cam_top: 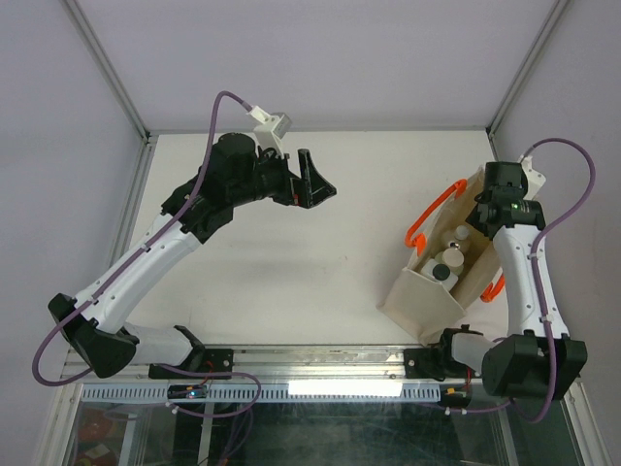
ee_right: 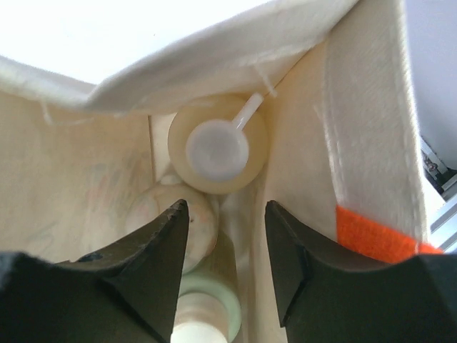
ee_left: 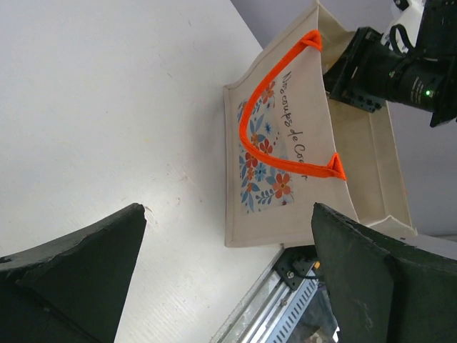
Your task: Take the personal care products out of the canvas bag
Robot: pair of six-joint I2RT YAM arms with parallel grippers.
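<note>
The canvas bag (cam_top: 422, 296) stands open at the right of the table, with orange handles (cam_top: 425, 217). Bottle tops (cam_top: 449, 260) show in its mouth. My right gripper (cam_top: 482, 216) is open and dipped into the bag's far end. In the right wrist view its fingertips (ee_right: 227, 211) hang just above a cream pump bottle (ee_right: 218, 146), a round beige cap (ee_right: 203, 227) and a pale green-collared bottle (ee_right: 211, 314), touching none. My left gripper (cam_top: 315, 184) is open and empty, raised over the table's far middle. Its view shows the bag's flowered side (ee_left: 250, 221).
The bag's cloth wall is close on one side of the right fingers. A metal rail (cam_top: 320, 361) runs along the near edge. White enclosure walls and posts (cam_top: 107, 68) bound the table on the left, right and far sides.
</note>
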